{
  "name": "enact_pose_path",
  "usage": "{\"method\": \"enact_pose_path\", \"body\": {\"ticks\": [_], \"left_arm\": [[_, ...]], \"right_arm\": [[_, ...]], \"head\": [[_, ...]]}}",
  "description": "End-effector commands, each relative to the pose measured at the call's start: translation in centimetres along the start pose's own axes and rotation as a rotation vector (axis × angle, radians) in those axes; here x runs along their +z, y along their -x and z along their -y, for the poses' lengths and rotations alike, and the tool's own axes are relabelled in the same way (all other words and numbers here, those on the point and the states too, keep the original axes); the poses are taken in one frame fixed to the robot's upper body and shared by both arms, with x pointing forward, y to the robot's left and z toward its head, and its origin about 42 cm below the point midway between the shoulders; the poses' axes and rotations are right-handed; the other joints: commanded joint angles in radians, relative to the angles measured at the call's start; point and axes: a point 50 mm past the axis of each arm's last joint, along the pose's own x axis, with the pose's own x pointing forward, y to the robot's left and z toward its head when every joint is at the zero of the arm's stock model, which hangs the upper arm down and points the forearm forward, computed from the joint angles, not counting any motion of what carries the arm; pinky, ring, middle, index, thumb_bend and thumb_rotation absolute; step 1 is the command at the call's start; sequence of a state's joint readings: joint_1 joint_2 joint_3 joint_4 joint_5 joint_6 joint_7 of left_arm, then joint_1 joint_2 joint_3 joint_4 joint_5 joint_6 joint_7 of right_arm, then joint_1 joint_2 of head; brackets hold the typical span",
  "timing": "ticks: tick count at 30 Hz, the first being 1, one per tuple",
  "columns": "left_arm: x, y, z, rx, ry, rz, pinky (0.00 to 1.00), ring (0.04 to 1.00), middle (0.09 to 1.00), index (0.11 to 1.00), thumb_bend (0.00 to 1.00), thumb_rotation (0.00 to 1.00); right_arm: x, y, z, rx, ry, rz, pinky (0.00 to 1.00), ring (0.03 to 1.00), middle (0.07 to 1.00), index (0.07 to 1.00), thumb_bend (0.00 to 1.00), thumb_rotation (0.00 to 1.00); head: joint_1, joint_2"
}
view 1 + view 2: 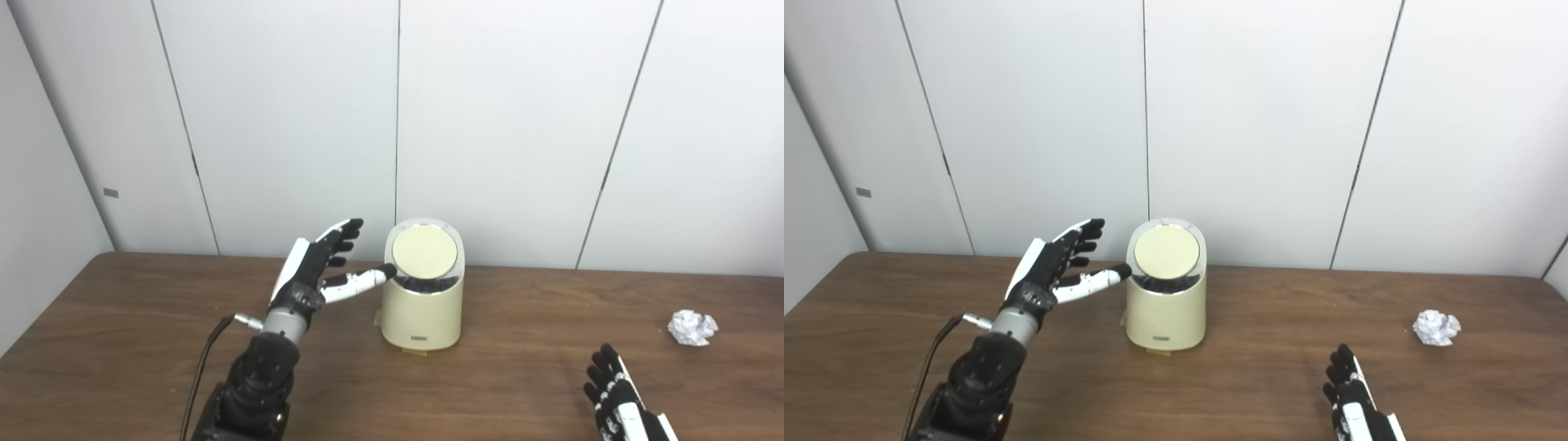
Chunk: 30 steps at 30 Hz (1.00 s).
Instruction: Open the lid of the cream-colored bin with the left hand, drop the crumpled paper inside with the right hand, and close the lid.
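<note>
Right hand [615, 398] low at the near edge of the brown wooden desk [502, 380], fingers spread, holding nothing. Crumpled white paper ball [692, 327] lies beyond it, untouched. Left hand [318, 269] unclenched, thumb tip at the round lid [424, 251] of the cream-colored cylindrical bin [422, 306]. Lid looks closed; opening, paper drop and closing remain

Bin [422, 306] mid-table [153, 343]; left hand [318, 269] just left; crumpled paper [692, 327] far right.

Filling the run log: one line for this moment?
left hand open, thumb at lid edge | lid closed | right hand open, idle | paper on table
</note>
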<state>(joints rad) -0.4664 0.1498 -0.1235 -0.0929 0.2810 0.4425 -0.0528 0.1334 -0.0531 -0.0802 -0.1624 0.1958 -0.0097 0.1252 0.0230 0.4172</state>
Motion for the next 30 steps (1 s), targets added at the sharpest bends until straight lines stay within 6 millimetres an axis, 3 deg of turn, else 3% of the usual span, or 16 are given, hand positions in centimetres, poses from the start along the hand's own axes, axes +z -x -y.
{"method": "enact_pose_path", "body": {"ticks": [1, 18, 30], "left_arm": [[3.0, -1.9, -0.9, 0.028, -0.041, 0.098, 0.84, 0.871, 0.889, 0.909, 0.85, 0.34], [5.5, -6.8, -0.5, -0.011, -0.178, 0.084, 0.75, 0.884, 0.936, 0.945, 0.88, 0.35], [7.5, -9.0, 0.3, -0.073, -0.201, 0.056, 0.77, 0.925, 0.960, 0.964, 0.88, 0.23]], "right_arm": [[-3.5, 2.9, 0.0, -0.017, -0.027, -0.115, 1.00, 1.000, 1.000, 0.986, 0.47, 0.83], [-3.7, 2.8, -0.4, -0.016, -0.035, -0.124, 1.00, 0.999, 1.000, 0.979, 0.51, 0.83], [-4.2, 3.0, -0.8, -0.010, -0.021, -0.135, 1.00, 0.998, 1.000, 0.981, 0.51, 0.85]], "head": [[0.000, 0.000], [-0.005, 0.010], [-0.012, 0.017]]}}
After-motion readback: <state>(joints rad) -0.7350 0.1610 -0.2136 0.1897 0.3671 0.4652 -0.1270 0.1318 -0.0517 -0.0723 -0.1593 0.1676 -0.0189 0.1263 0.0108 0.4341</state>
